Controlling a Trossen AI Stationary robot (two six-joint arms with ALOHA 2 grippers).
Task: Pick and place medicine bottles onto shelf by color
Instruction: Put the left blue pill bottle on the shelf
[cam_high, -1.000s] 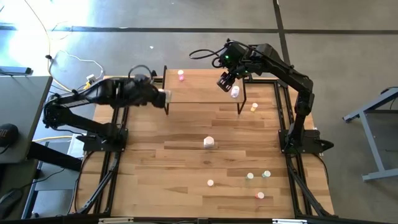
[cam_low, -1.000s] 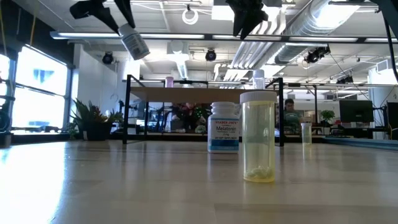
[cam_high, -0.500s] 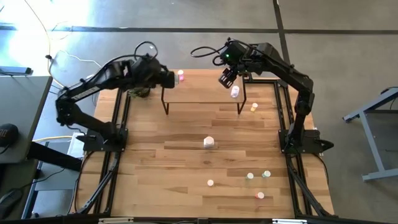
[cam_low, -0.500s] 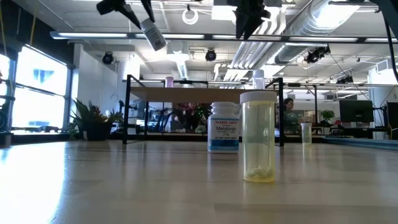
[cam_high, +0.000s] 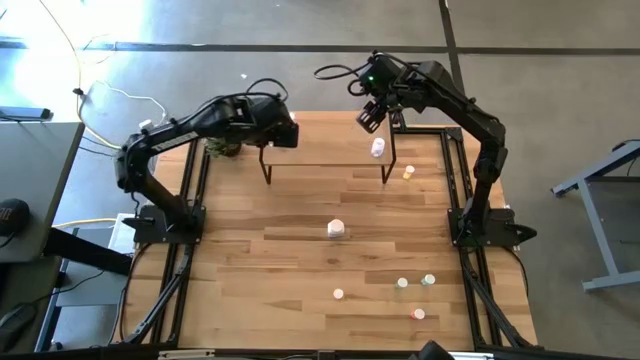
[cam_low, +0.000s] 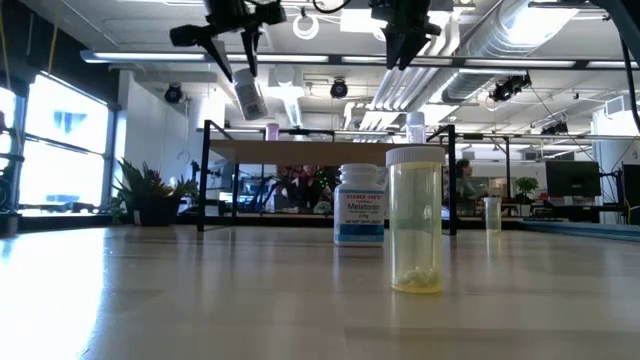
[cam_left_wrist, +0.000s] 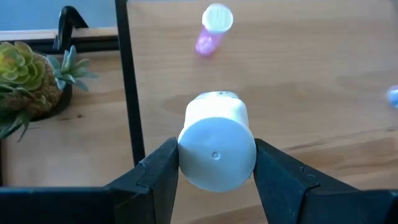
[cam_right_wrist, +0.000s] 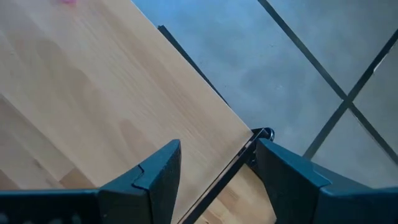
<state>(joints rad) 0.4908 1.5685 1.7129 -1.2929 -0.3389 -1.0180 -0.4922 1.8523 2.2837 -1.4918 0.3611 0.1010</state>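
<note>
white bottle (cam_left_wrist: 217, 149) clamped between left gripper (cam_left_wrist: 216, 167) fingers, long axis near vertical, cap toward wrist camera, above shelf (cam_left_wrist: 298, 81) left end, right gripper (cam_right_wrist: 217, 168) empty, spread

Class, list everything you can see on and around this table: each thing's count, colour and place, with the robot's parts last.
Shelf: one, light wood, black legs, far end of table.
Shelf bottles: two, pink and pale.
Orange bottle: one, on table by shelf's right leg.
Middle bottle: one, white, table centre.
Small bottles: four, near right part of table; white-capped, two greenish, pinkish.
Plant: one, green, left of shelf.
Table: one, wood planks.
Left gripper: shut on held white bottle, over shelf's left end.
Right gripper: open, empty, above shelf's right end.
</note>
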